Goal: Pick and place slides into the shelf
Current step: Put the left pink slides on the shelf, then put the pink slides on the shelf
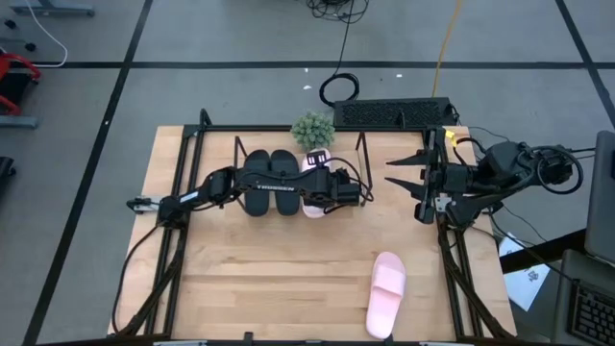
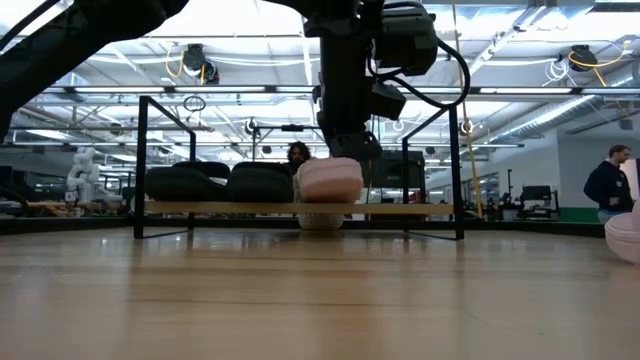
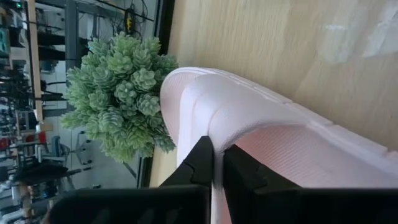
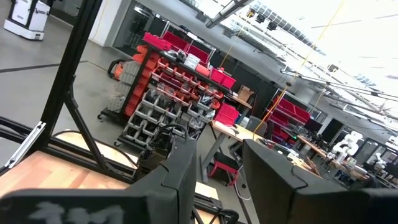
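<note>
Currently four slides in view: two matte black point(image 1: 270, 181) side by side on the shelf point(image 1: 360, 146), one pink slide point(image 1: 314, 187) just beside them at their 3 o'clock in the high view, and a second pink slide point(image 1: 386, 293) lying loose on the wooden surface point(image 1: 259, 279) around 5 o'clock, well apart from the shelf. One small green plant point(image 1: 312, 129) sits at 12 o'clock of the shelved pairs.

Left gripper point(image 1: 327, 189) is over the shelf, fingers point(image 3: 200, 163) clenched on the held pink slide: wrist view shows both dark fingers pinching its wide strap edge, soft foam-looking, rounded toe. Low view shows that slide at shelf-board height next to the blacks; can't tell if it's resting on the board.

Right gripper point(image 1: 404, 171) is parked at 3 o'clock of the surface, fingers point(image 4: 180, 168) spread apart, nothing between them.

Shelf is thin black wire ends with a light wood board.
</note>
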Motion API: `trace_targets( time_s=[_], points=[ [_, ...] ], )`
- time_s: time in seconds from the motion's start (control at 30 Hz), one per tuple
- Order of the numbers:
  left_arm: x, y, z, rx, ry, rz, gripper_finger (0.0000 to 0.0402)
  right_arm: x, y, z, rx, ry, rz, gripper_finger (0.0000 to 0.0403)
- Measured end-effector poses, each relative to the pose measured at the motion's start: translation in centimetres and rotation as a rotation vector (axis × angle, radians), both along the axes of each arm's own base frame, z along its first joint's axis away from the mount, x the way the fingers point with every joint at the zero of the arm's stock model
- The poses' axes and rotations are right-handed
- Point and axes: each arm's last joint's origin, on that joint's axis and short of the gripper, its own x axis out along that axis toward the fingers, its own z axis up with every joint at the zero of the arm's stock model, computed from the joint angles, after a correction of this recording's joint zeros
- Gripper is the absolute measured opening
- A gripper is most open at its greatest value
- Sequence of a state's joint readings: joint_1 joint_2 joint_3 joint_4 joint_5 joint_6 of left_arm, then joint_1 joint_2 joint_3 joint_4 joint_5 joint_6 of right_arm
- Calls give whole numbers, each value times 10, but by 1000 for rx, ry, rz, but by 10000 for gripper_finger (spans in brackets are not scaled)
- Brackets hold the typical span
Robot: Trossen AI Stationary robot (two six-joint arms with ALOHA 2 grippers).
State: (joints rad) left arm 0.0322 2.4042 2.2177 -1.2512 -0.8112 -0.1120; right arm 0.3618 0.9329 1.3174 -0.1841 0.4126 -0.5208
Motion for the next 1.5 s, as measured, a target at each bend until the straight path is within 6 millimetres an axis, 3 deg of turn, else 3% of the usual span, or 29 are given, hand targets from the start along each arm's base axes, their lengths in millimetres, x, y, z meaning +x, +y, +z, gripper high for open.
trace_targets(
  time_s=[0.83,1.27,1.5],
  points=[
    [0,-5,-1,-32,-12,1,124,0,0,0,0,1,0,121],
    [4,-25,44,-4,-124,-62,145,0,0,0,-1,2,0,121],
    [-7,-65,79,-15,-228,-133,145,0,0,-2,-57,26,-10,121]
  ],
)
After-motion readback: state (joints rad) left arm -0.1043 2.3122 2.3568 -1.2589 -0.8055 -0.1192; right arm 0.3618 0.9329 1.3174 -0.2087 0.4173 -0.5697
